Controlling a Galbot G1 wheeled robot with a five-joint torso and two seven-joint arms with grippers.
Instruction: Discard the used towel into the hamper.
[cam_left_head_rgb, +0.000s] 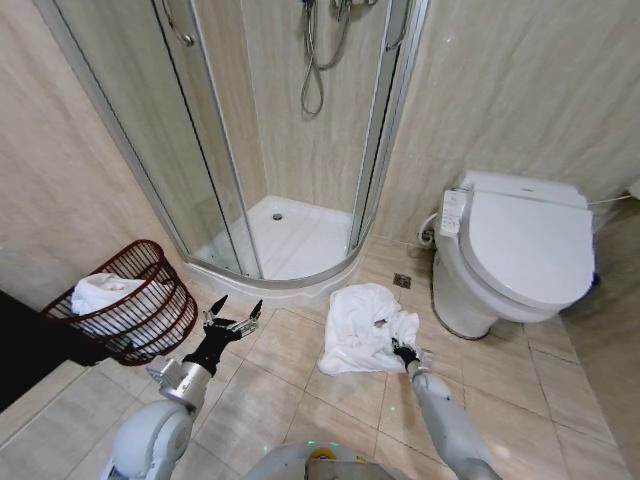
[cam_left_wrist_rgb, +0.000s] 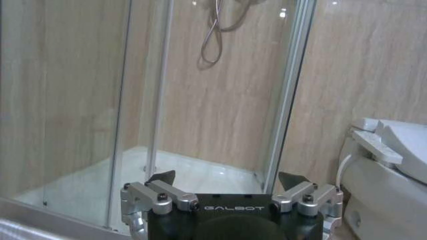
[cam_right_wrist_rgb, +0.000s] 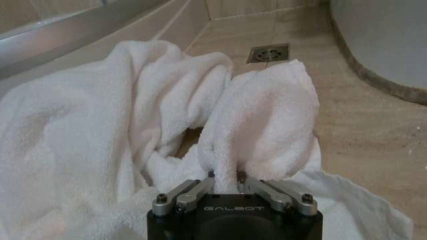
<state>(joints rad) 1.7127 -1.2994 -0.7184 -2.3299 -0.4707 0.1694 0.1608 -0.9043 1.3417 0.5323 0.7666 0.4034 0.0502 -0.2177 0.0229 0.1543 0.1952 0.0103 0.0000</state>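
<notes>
Tiled bathroom floor (cam_left_head_rgb: 300, 400): shower enclosure (cam_left_head_rgb: 280, 130) at the back, toilet (cam_left_head_rgb: 520, 250) on the right. Hamper (cam_left_head_rgb: 135, 300), dark reddish-brown, tilted against the left wall with white cloth inside; used towel (cam_left_head_rgb: 365, 325), white, crumpled on the floor between shower base and toilet, well apart from the hamper. Right hand (cam_right_wrist_rgb: 225, 181) pinched narrow on a raised fold of the towel's near edge; left hand (cam_left_head_rgb: 232, 318) spread wide, holding nothing, just beside the hamper.

White towel (cam_left_head_rgb: 360, 325) crumpled on floor; hamper (cam_left_head_rgb: 150, 320) tilted.
</notes>
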